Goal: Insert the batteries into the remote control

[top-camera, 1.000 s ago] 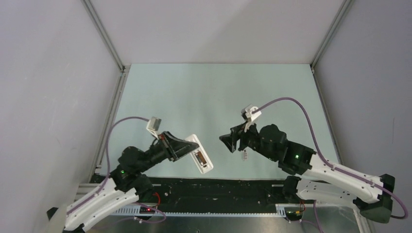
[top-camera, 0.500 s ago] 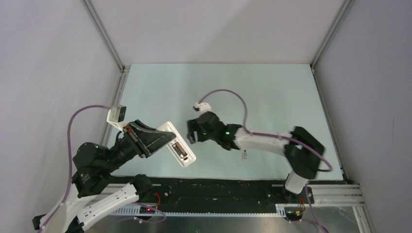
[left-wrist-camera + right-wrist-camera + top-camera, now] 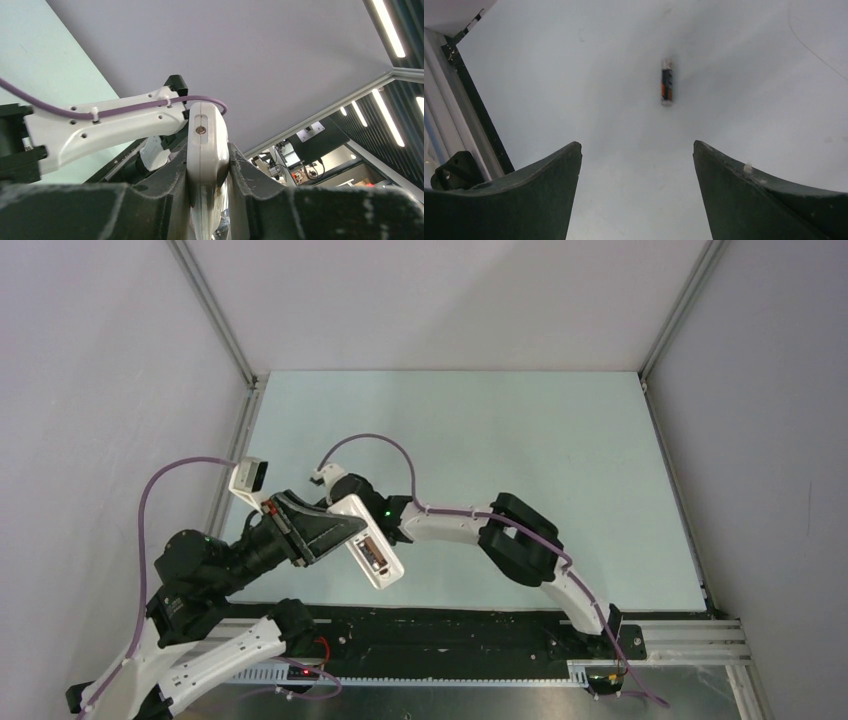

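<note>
Your left end effector (image 3: 208, 157) clamps the remote control (image 3: 375, 558) by its edges, clear of the counter (image 3: 749, 75). In the top view its long axis runs far-left to near-right, free end toward the near-right, recessed face up. Your right end effector (image 3: 636, 145) hangs spread and empty low over the counter, well below the remote. One battery (image 3: 667, 82) lies on the counter below, lengthwise away from that end effector, and may roll when pinched

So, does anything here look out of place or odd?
One battery lies loose on the table, not in the remote, which the left gripper holds tilted in the air. The right gripper is open and empty above the table. Nothing looks spilled or broken.
</note>
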### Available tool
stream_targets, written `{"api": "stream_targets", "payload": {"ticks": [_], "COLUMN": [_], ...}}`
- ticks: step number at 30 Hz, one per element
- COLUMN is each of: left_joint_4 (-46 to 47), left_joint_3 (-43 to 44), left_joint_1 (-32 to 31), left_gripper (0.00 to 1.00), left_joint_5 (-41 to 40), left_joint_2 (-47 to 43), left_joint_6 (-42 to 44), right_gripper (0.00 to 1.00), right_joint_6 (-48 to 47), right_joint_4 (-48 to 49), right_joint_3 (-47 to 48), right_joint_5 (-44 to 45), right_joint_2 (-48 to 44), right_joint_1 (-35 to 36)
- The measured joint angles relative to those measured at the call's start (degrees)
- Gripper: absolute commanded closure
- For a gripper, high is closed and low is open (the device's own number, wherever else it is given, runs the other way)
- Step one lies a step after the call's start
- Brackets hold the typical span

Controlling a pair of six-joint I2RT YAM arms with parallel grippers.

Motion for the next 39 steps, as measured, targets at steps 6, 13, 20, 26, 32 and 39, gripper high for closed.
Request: {"api": "stream_targets", "payload": {"ticks": [6,13,20,26,32,39], "left_joint_4": [-0.3,-0.3,-0.3,-0.3,-0.3,-0.4], "left_joint_3": [0.0,0.0,-0.2,-0.5,-0.9,-1.3], "left_joint_1": [0.0,0.0,0.0,0.0,0.0,0.0], "left_gripper": [1.0,1.0,1.0,1.0,1.0,1.0], "left_joint_5": [0.0,-0.1,-0.2,-0.2,-0.4,-0.6], "left_joint_2": [0.0,0.0,-0.1,-0.2,-0.3,-0.6], "left_joint_6": [0.0,-0.1,-0.1,-0.1,-0.1,-0.2], "right_gripper": [0.14,0.19,0.34,0.41,0.5,0.53], "right_joint_6": [-3.0,-5.1,-7.3,-9.5,-10.7,-11.1], "right_joint_4": [-1.8,-2.9,-4.5,-6.5,-8.1,-9.1], "right_joint_3": [7.7,14.2,17.2,19.6,21.5,23.4], "right_joint_5": [-0.3,2.0,3.9,5.9,8.0,9.4], "right_joint_2": [7.9,12.3,13.8,16.0,16.9,18.1], "right_joint_1": [1.0,1.1,1.1,1.4,1.8,2.0]}}
